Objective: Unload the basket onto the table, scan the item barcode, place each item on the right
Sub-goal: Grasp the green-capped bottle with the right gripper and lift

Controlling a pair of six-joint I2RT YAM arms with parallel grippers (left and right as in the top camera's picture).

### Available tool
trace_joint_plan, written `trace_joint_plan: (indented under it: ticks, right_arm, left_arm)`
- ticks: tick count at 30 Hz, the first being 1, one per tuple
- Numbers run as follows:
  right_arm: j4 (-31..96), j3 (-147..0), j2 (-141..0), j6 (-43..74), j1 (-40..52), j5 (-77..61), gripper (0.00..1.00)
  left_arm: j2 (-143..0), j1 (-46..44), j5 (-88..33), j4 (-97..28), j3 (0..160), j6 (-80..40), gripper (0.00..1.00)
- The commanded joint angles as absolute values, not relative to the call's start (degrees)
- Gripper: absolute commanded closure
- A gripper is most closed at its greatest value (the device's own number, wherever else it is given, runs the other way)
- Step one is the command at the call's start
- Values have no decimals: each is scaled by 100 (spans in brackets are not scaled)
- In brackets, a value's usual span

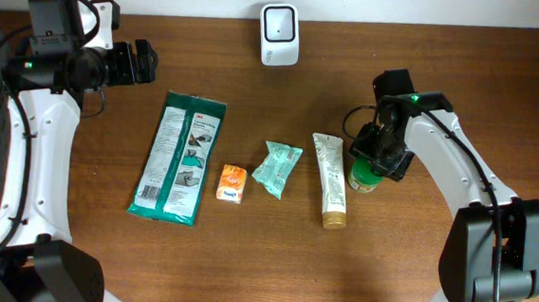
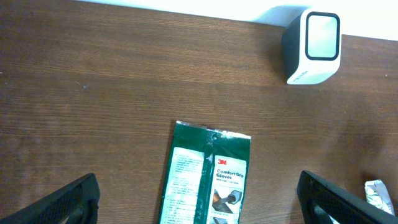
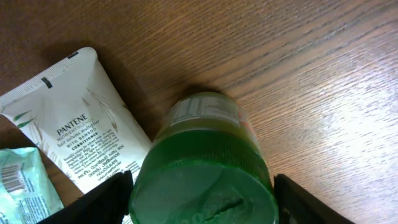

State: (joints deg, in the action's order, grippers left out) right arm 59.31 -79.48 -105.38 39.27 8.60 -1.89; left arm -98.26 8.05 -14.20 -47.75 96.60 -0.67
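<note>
On the right side of the wooden table (image 1: 501, 101), just beside a white Pantene tube (image 1: 329, 179), stands the green jar (image 1: 364, 179), upright on the wood. The right wrist view looks down on its round, bright green lid (image 3: 186, 171), and below that a band of white label with small print (image 3: 205, 111) wraps the shoulder; no barcode can be made out from here. The right gripper (image 3: 202, 199) sits over the jar with one dark finger on each side of the lid. Both fingers are very close to the rim, but I cannot tell whether they are pressing on it or just short of it. The left gripper (image 1: 150, 64) is spread wide with nothing in it, held above the far left of the table near the top of a green 3M gloves packet (image 1: 179, 157). The white scanner (image 1: 280, 34) stands at the back edge, well apart from the jar. Between the packet and the tube lie a small orange packet (image 1: 233, 184) and a teal sachet (image 1: 277, 169).
</note>
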Motion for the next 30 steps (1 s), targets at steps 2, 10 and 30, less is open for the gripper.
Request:
trace_joint_plan:
  ticks: [2, 10, 30]
  right_arm:
    - [5909, -7863, -10549, 3992, 871, -60, 36]
    - [6163, -7832, -10549, 3946, 871, -84, 24]
    - [6274, -8051, -10547, 3227, 860, -161, 36]
  left_arm:
    - [-9769, 805, -1481, -4768, 9780, -43, 1]
    - [-9769, 805, -1481, -4768, 9780, -43, 1]
    - [-9769, 805, -1481, -4768, 9780, -43, 1]
